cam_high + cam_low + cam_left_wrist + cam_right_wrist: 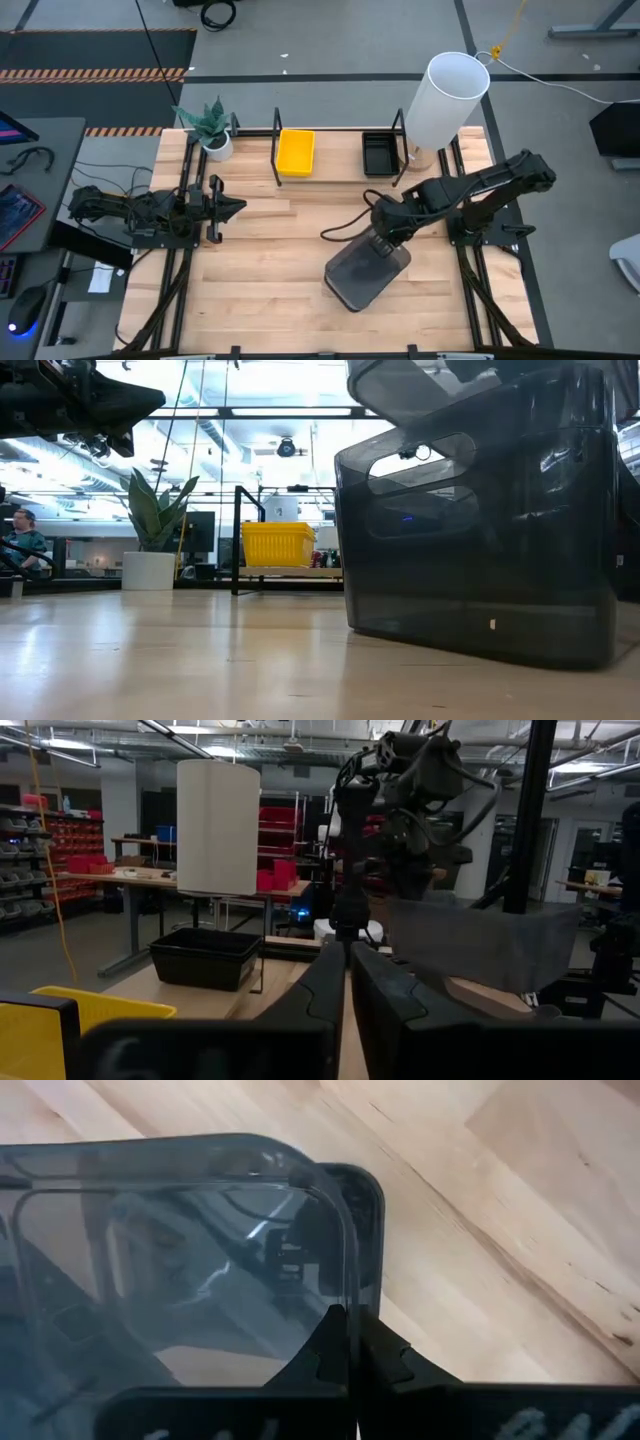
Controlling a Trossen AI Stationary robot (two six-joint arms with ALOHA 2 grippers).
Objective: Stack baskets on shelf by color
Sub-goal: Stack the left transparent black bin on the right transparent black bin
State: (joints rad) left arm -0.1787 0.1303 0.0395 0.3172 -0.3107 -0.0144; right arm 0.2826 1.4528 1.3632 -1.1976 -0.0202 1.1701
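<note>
A translucent dark grey basket (365,275) sits on the table's near right part and fills the right of the low view (480,530). My right gripper (383,243) is above it, shut on another basket's rim. The black wire shelf (340,150) stands at the far edge. A yellow basket (295,152) rests in its left bay and a black basket (379,155) in its right bay. My left gripper (240,207) waits shut over the table's left side, touching nothing. A second translucent grey basket is held above the one on the table. My right gripper (348,1355) pinches the upper grey basket's rim (345,1285) on its far end wall, close to a rounded corner. One finger is inside the wall and one outside. The fingers come from above, pointing down. The base is clear of the table.
A tall white cylinder (445,95) stands at the shelf's right end, near the right arm. A potted plant (213,130) stands left of the shelf. Black mounting rails (180,260) run along both table sides. Bare wood lies between the arms and in front of the shelf.
</note>
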